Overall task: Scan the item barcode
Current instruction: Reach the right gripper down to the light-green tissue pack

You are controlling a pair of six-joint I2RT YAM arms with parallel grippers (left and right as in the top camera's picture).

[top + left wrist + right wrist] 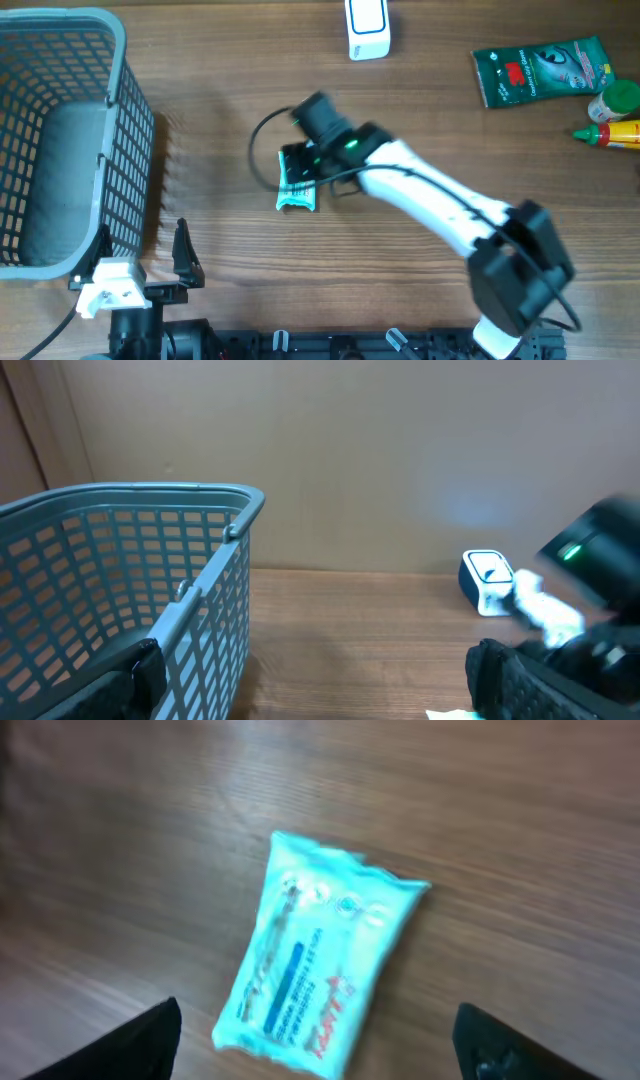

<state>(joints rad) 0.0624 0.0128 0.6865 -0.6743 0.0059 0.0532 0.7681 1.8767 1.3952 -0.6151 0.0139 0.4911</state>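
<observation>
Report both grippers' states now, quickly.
Left gripper: open, empty.
Right gripper: open, above the pale blue packet, not gripping it.

**Overhead view.** The right gripper (300, 170) and its wrist cover the upper part of the pale-blue packet (297, 198), and the fingertips cannot be made out. The basket (120, 120) is cut by the left edge, and the yellow bottle (610, 133) by the right edge.

**Right wrist view.** Blur leaves the packet's print unreadable. Whether a barcode faces up cannot be told. The fingers (130, 1050) run off the lower edge.

**Left wrist view.** The right arm (590, 555) is blurred. Only a corner of the packet shows at the lower edge.
</observation>
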